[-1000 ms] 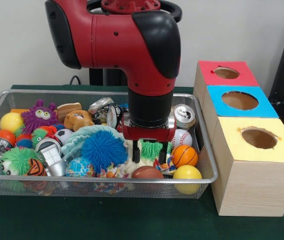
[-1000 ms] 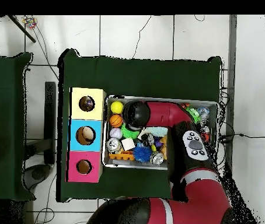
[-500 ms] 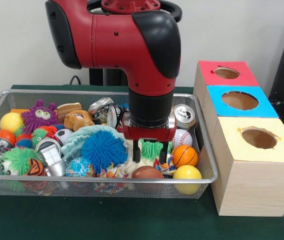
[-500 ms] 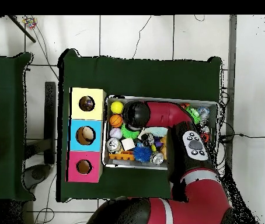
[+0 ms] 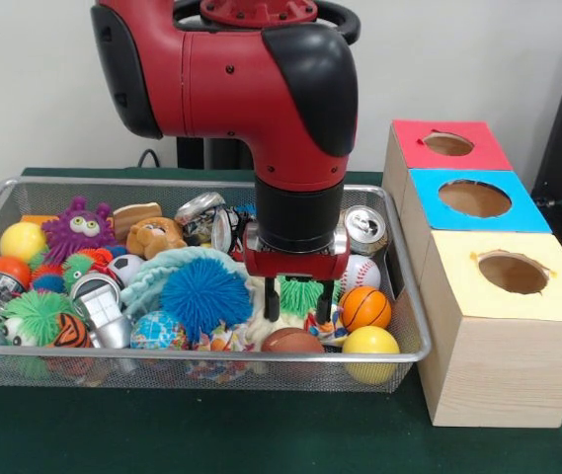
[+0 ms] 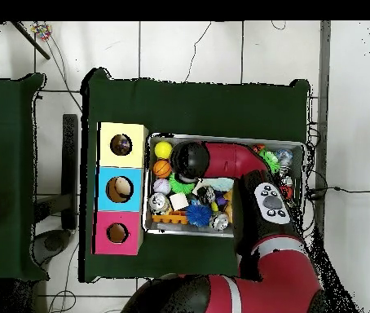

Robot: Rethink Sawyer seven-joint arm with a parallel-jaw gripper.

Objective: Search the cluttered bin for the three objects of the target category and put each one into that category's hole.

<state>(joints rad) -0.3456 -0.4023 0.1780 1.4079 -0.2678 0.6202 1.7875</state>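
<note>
My gripper [image 5: 297, 308] hangs low in the right part of the wire bin [image 5: 211, 353], open, with its two fingers on either side of a green spiky ball [image 5: 300, 293]. Just in front of it lies a brown football [image 5: 291, 341]. An orange basketball [image 5: 365, 307], a baseball [image 5: 360, 273] and a yellow ball [image 5: 370, 344] sit to its right. A big blue spiky ball [image 5: 204, 296] is to its left. In the overhead view the arm's wrist [image 6: 190, 159] hides the gripper.
Three boxes with holes stand right of the bin: red [image 5: 409, 133], blue [image 5: 429, 183] and yellow [image 5: 458, 252]. A crushed can [image 5: 365, 229], a purple monster toy [image 5: 78, 227], a plush bear [image 5: 154, 237] and several more balls fill the bin.
</note>
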